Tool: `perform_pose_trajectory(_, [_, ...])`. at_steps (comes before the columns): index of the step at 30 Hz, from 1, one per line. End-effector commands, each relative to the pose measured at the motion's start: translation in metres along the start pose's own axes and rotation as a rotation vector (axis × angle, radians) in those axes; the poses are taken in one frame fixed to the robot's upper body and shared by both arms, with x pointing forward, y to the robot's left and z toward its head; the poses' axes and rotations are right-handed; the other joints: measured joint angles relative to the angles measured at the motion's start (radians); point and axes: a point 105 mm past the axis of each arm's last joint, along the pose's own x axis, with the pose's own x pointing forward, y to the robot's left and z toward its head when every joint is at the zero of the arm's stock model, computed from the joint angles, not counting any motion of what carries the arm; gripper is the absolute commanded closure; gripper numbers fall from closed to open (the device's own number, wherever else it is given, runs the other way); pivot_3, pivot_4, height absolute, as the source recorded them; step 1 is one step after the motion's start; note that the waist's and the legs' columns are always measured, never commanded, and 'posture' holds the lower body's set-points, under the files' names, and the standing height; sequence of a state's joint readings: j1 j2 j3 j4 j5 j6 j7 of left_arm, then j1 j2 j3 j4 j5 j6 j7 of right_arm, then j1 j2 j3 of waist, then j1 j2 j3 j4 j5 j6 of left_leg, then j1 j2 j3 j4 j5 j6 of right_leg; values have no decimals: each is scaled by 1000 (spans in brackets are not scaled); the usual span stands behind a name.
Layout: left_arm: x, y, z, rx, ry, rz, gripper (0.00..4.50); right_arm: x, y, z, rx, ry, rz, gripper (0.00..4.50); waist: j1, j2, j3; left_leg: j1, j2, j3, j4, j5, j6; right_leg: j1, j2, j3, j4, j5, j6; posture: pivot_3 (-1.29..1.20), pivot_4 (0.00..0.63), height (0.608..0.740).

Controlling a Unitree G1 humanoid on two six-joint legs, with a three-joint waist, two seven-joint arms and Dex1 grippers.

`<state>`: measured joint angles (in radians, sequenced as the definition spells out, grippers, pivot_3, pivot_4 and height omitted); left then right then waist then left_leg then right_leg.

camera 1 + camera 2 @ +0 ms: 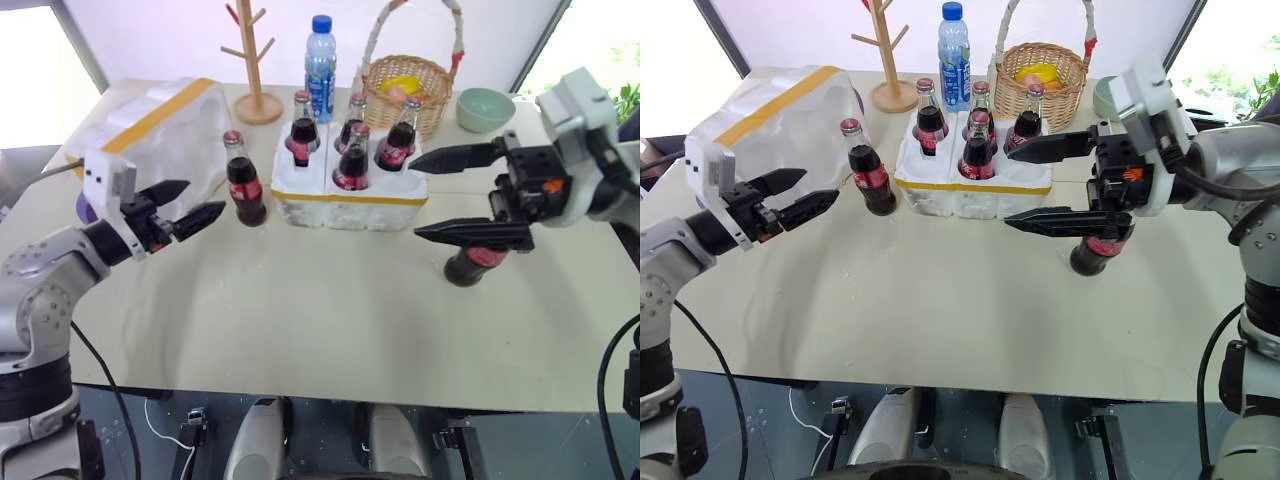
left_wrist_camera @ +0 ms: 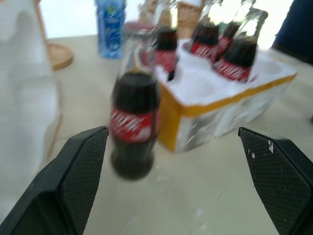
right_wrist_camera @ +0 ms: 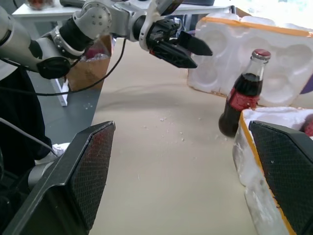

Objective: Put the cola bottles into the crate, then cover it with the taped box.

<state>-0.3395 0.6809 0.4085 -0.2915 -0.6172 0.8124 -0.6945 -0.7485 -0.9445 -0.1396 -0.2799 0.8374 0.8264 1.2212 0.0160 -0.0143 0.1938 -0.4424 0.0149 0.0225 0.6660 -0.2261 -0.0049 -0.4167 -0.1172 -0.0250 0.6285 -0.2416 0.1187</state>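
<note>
Both pincers are hovering over the near matte beige table [image 1: 330,340], jaws spread wide and empty: left gripper [image 1: 190,212] at the left, right gripper [image 1: 455,195] at the right above one dark glass cola bottle [image 1: 470,266]. Beyond them, four red-capped bottles are standing in the crate [image 1: 345,197], a grainy white foam block banded in yellow; a fifth bottle [image 1: 244,182] is standing just left of it. Left wrist view is showing that bottle [image 2: 134,122] beside the crate's yellow edge. Right wrist view is showing the taped box [image 3: 254,58] lying with its moulded hollow side exposed, upper right
</note>
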Motion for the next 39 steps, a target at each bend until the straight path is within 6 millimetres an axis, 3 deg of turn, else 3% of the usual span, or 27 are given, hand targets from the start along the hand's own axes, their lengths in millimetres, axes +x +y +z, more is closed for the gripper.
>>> perform_pose_trajectory(1, [5,9,5,51,-49,47,46,1,-1,9,-40,-30,-20,0,-1,0,0,0,0,0,0,0,0,0,0,0,0,0,0,0,150,740])
perform_pose_trajectory(4, [16,7,-1,33,-66,-13,46,2,-2,11,-32,-47,-29,0,-4,0,0,0,0,0,-1,0,0,0,0,0,0,0,1,0,150,740])
perform_pose_trajectory(12, [58,26,-21,87,-29,-35,46,5,-3,10,-17,-54,-46,0,-3,0,0,0,0,1,-1,0,0,-2,1,-1,1,2,4,0,150,740])
perform_pose_trajectory(27, [115,30,-22,115,-34,-112,46,5,-3,9,4,-67,-80,0,-4,0,0,-1,0,1,-1,0,1,-2,1,-2,2,3,5,0,150,740])
perform_pose_trajectory(30, [117,30,-25,125,-26,-119,933,5,-3,9,4,-67,-85,0,-7,0,0,-1,0,1,-1,0,1,-2,1,-2,2,3,5,0,150,740])
perform_pose_trajectory(32, [114,31,-24,125,-24,-121,1819,5,-3,10,1,-66,-89,0,-6,0,0,-1,0,1,-1,0,1,-2,1,-2,3,3,5,0,150,740])
perform_pose_trajectory(35, [105,33,-20,129,-28,-131,1785,4,-4,10,-2,-66,-100,0,-8,-1,0,-1,1,1,-1,0,1,-3,1,-2,3,3,5,0,150,740])
perform_pose_trajectory(39, [65,15,12,70,-81,-284,1785,2,-6,7,-2,-63,-120,0,-29,-1,1,-2,1,1,-3,0,1,-5,1,-1,3,3,5,0,150,740])
